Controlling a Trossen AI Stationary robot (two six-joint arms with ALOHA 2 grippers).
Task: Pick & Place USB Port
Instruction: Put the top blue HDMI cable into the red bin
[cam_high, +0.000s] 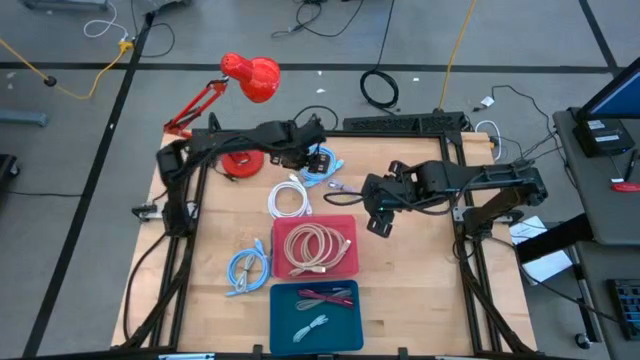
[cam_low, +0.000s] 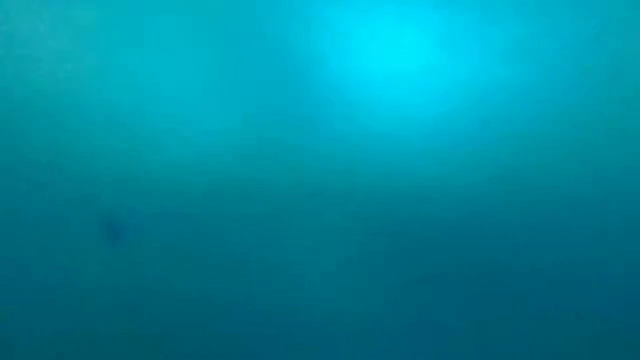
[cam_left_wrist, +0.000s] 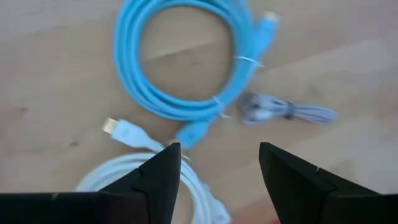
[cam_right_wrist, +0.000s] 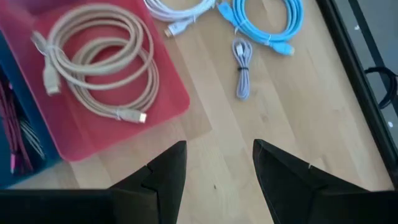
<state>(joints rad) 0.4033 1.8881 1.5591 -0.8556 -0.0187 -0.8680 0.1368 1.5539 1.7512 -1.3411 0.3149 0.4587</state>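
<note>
USB cables are spread across the wooden table (cam_high: 420, 270), and the one under attention is the light blue coiled cable (cam_left_wrist: 186, 62) lying flat on the wood near the table's far edge, with the left gripper (cam_left_wrist: 217, 168) hovering right above it, fingers spread wide and holding nothing! Just beside that blue coil sits a small bundled grey cable (cam_left_wrist: 280, 112), and on its other side a white coiled cable (cam_left_wrist: 143, 168) with its plug pointing toward the blue loop. Moving outward, the red tray (cam_high: 345, 262) in the middle of the table holds a beige coiled cable (cam_right_wrist: 99, 62), and the blue tray (cam_high: 285, 325) just nearer the front edge holds a dark red cable (cam_high: 325, 295) and a pale one. Another light blue cable (cam_high: 247, 268) lies on the wood just left of the red tray. Over on the right, the right gripper (cam_right_wrist: 214, 180) hangs above bare wood beside the red tray, fingers parted and empty. A red desk lamp (cam_high: 250, 78) stands at the far left corner. Low view shows only a blue haze
</note>
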